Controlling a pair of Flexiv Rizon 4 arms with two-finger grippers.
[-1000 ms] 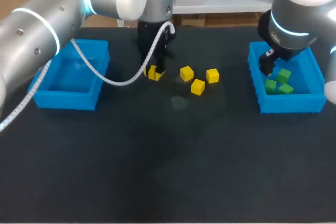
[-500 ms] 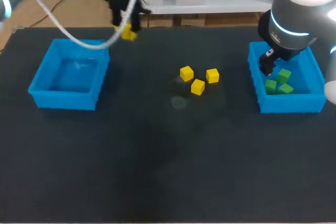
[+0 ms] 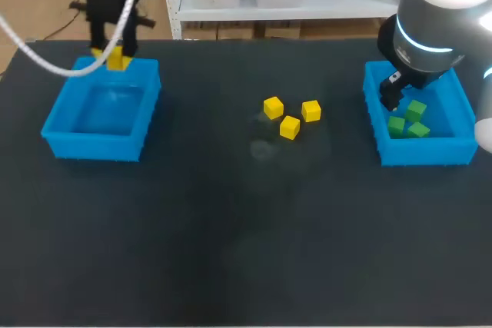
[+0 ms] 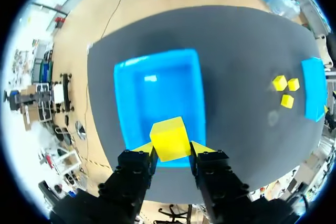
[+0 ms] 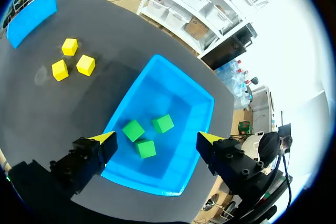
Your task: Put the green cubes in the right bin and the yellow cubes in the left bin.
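My left gripper point(image 3: 113, 54) is shut on a yellow cube point(image 3: 115, 61) and hangs above the far rim of the left blue bin point(image 3: 73, 113). In the left wrist view the held cube point(image 4: 168, 138) sits between the fingers, over the near wall of that bin point(image 4: 197, 98), which looks empty. Three yellow cubes point(image 3: 273, 107) point(image 3: 310, 110) point(image 3: 290, 127) lie clustered mid-table. My right gripper point(image 5: 156, 139) stands open above the right bin point(image 5: 157, 74), which holds three green cubes point(image 5: 133, 129) point(image 5: 163, 123) point(image 5: 145, 148); from the head view the same gripper point(image 3: 390, 97) hovers over the bin's left part.
The black table point(image 3: 231, 228) stretches between the two bins. The right bin point(image 3: 419, 151) sits near the table's right edge, the left bin near its left edge.
My left arm has carried the yellow cube up from beside the cluster and leftward to above the left bin's far rim. The right arm has not moved.
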